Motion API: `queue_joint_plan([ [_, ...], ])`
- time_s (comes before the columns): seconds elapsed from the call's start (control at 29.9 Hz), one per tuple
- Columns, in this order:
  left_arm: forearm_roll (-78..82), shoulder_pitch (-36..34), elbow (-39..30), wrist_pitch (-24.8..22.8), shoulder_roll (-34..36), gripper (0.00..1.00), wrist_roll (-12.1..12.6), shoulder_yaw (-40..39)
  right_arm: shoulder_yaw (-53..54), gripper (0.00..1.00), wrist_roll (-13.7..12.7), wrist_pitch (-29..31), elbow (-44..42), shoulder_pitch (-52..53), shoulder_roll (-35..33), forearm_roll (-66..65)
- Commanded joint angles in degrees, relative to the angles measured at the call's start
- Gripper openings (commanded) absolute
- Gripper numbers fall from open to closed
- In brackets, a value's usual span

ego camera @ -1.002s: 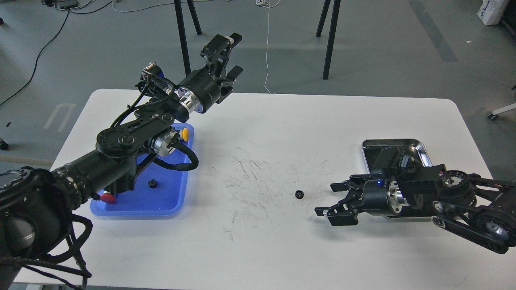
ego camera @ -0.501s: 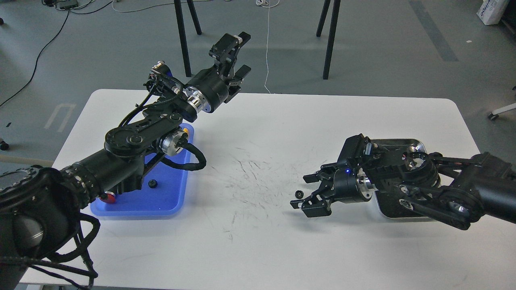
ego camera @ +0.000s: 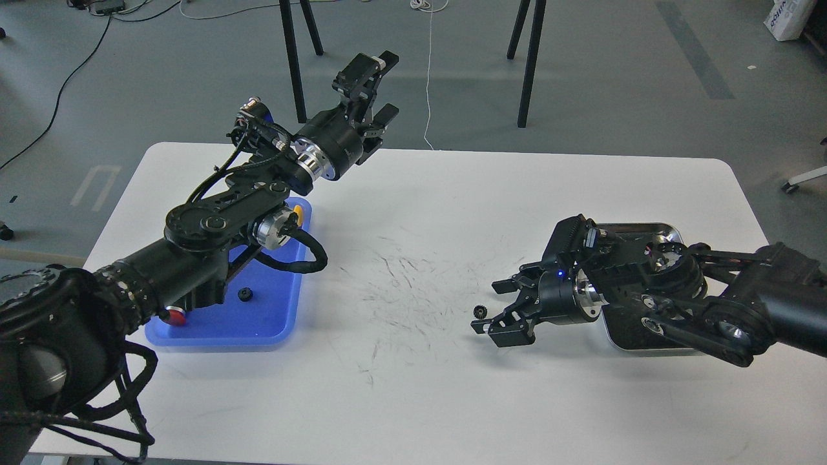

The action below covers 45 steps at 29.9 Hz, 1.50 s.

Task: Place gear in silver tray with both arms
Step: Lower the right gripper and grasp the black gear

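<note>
A small black gear (ego camera: 479,312) lies on the white table (ego camera: 426,400) near the middle. My right gripper (ego camera: 494,307) is open, low over the table, its fingertips just right of the gear and around its right side; contact cannot be told. The silver tray (ego camera: 672,229) sits at the right, mostly hidden under my right arm. My left gripper (ego camera: 378,87) is open and empty, raised high over the table's far edge, pointing away.
A blue plastic tray (ego camera: 271,310) at the left holds another small black gear (ego camera: 244,295), a yellow piece (ego camera: 298,214) and a red piece (ego camera: 172,316); my left arm hangs over it. Black stand legs stand beyond the far edge.
My right arm swung left from in front of the silver tray toward the gear, then settled with its open fingers beside it. My left gripper stayed almost still.
</note>
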Motion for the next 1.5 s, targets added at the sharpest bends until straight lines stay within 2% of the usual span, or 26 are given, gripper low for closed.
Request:
queue_joint_plan([
  [0.0,0.00,0.03,-0.01,0.00,0.06,1.00,0.00,0.00,0.00,0.86,0.00,0.00,-0.27,-0.08,0.09,0.00],
  [0.33,-0.09,0.21,-0.01,0.00,0.32,1.00,0.00,0.00,-1.75,0.76,-0.05,0.00,-1.50,0.00,0.27,0.00],
  [0.43,-0.09,0.21,-0.01,0.00,0.41,1.00,0.00,0.00,-1.75,0.70,-0.05,0.00,-1.85,-0.08,0.27,0.00],
  [0.7,-0.09,0.30,-0.01,0.00,0.41,1.00,0.00,0.00,-1.84,0.62,-0.22,0.09,-2.73,-0.08,0.97,-0.09],
  [1.2,-0.09,0.30,-0.01,-0.09,1.03,1.00,0.00,0.09,-1.84,0.59,-0.22,0.09,-4.40,0.18,4.92,0.00],
  [1.34,-0.09,0.47,-0.01,-0.09,1.55,1.00,0.00,0.17,-1.84,0.51,-0.22,0.09,-4.93,0.35,5.89,0.00],
  [1.47,-0.09,0.56,-0.01,-0.09,1.55,1.00,0.00,0.17,-1.84,0.50,-0.22,0.09,-5.11,0.35,5.89,0.00],
])
